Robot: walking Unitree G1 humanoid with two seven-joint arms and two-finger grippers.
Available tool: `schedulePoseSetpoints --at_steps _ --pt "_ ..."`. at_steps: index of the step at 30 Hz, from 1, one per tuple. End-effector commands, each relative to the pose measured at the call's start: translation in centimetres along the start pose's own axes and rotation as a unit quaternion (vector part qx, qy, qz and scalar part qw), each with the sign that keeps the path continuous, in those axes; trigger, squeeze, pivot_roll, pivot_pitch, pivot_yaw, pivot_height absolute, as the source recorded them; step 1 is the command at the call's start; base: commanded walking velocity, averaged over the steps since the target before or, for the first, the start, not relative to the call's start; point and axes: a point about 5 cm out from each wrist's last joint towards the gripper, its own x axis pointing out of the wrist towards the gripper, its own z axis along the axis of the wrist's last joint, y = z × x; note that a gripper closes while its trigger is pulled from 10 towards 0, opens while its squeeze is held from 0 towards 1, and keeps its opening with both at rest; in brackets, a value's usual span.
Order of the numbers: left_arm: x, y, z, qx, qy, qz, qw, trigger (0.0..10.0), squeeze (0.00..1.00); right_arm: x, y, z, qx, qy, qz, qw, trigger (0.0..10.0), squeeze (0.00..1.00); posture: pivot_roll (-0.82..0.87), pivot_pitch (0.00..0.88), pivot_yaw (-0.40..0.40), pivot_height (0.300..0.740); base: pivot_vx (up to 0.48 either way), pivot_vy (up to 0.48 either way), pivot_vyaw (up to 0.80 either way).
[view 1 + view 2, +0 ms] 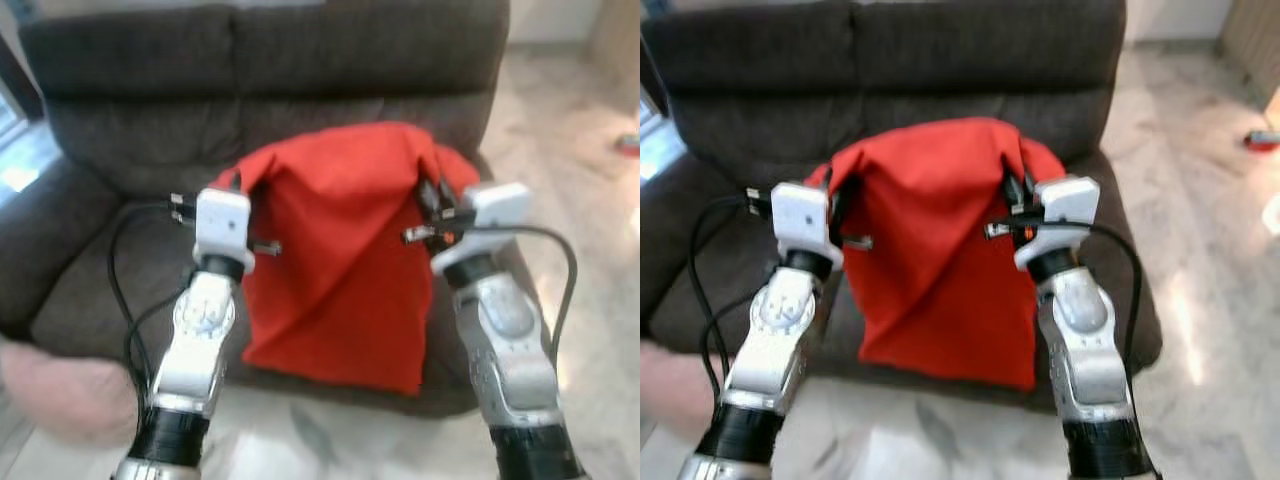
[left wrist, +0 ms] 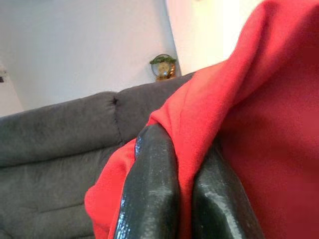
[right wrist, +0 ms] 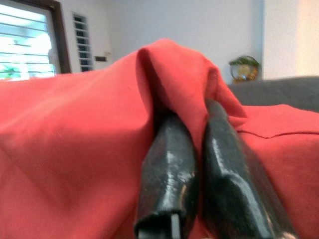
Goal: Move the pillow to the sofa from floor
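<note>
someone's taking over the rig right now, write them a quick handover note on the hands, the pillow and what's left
Left hand: shut on the red fabric pillow, pinching its upper left corner.
Right hand: shut on the upper right corner.
Pillow: off the floor, hanging between both hands over the seat of the dark grey fabric sofa; its lower edge seems to reach the seat front.
Done: pickup and carry to the sofa.
Left: lower it onto the seat, open both hands, pull back.
</note>
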Motion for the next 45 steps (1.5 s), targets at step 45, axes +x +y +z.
schedulePoseSetpoints --at_steps 45 --pt "-1.2 -1.6 -2.7 0.03 0.099 -0.116 0.988 10.0 0.0 0.5 -1.4 -0.5 -0.021 0.037 -0.062 0.997 10.0 0.0 -0.07 0.048 0.071 0.74 0.292 0.0 0.09"
